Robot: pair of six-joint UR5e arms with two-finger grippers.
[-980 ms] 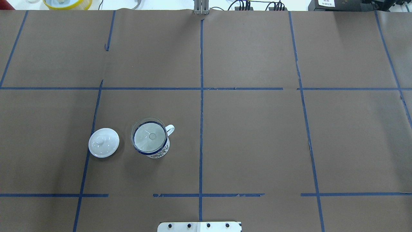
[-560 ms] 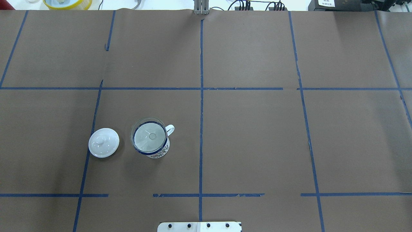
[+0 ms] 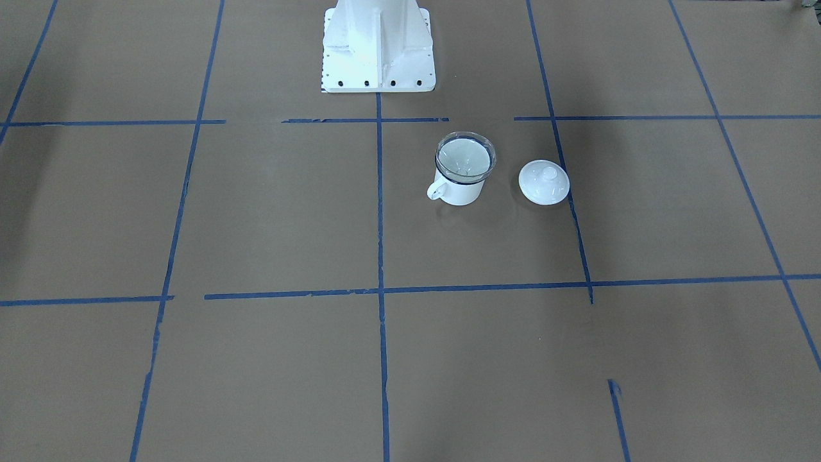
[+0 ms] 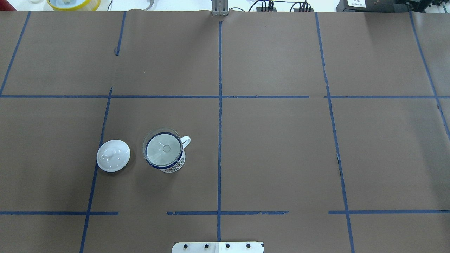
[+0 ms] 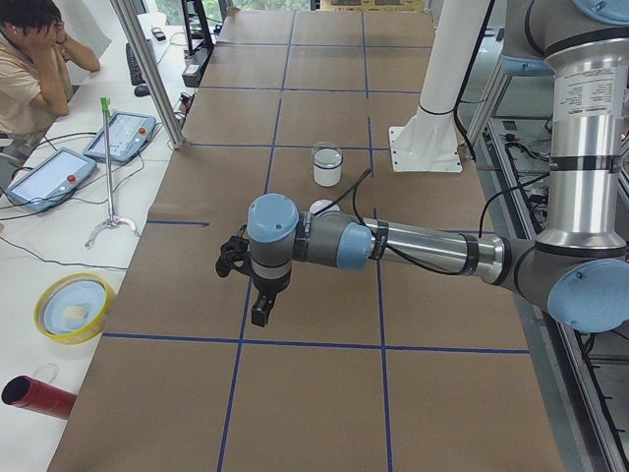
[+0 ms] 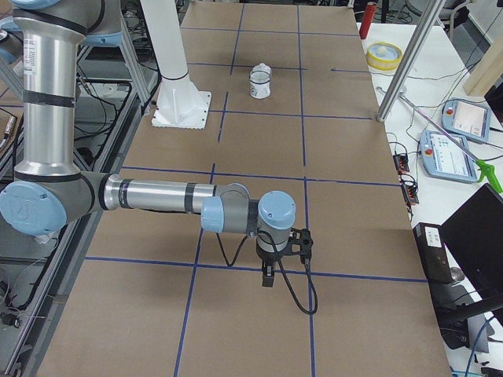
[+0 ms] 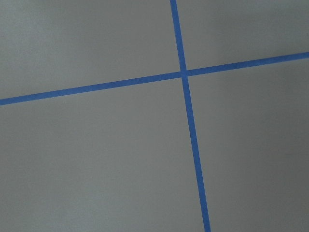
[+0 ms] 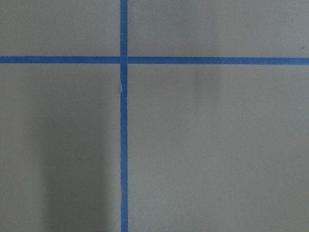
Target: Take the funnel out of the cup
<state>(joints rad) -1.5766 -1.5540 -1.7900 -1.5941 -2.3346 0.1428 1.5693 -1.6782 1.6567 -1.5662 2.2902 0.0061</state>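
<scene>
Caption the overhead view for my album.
Clear funnel resting in a white mug, a lid beside it on the table.

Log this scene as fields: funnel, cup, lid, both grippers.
funnel: in cup, cone at rim
cup: upright, handle toward robot's right
lid: beside cup on robot's left, apart, knob up
left gripper: pointing down, away from cup; open or shut unclear
right gripper: pointing down, far from cup; open or shut unclear

My overhead and front views face each other across the table point(image 4: 281, 158), sharing the cup point(image 4: 174, 166); end views look lengthwise; wrist views sit close.
</scene>
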